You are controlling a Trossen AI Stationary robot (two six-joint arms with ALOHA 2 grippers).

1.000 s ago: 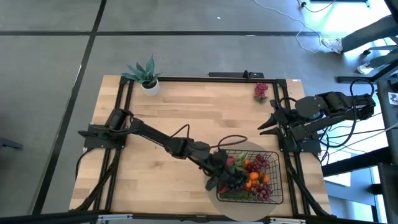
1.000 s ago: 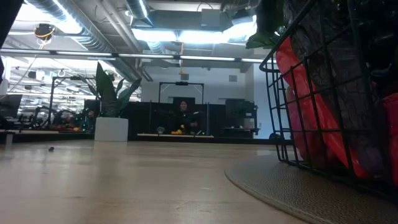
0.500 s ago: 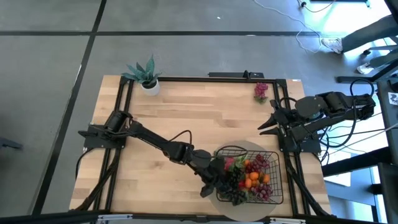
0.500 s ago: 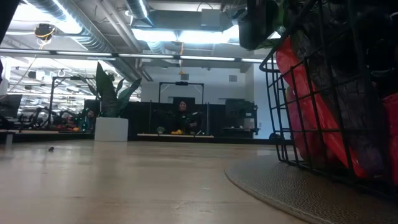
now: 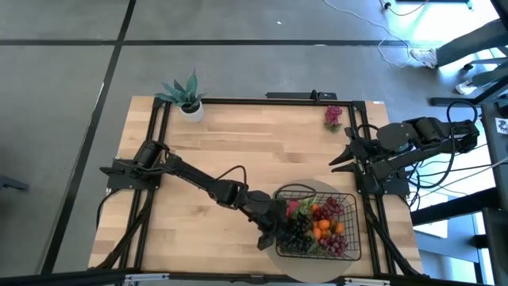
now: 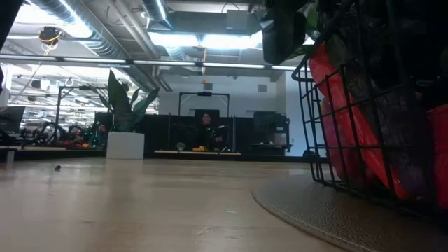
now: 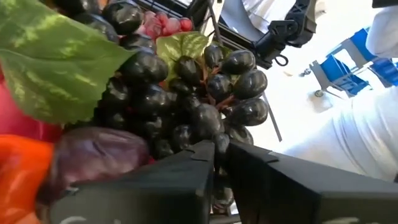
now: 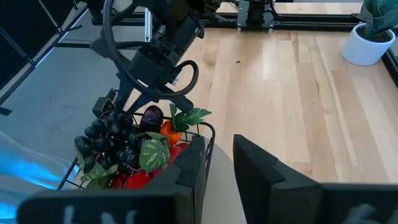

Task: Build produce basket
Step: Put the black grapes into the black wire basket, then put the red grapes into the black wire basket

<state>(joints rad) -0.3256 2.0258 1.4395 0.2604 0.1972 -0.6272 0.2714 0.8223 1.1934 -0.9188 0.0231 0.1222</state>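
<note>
One bunch of dark grapes (image 7: 186, 93) is pinched at the stem by the nearly closed left gripper (image 5: 268, 235), just at the basket (image 5: 349, 248) edge. Next, release is called for; the right gripper (image 5: 341, 158), part open and empty, waits well apart from the basket

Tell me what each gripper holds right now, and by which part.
Left gripper is pinched shut on the dark grapes at the bunch's edge, over the basket. Right gripper holds nothing.
</note>
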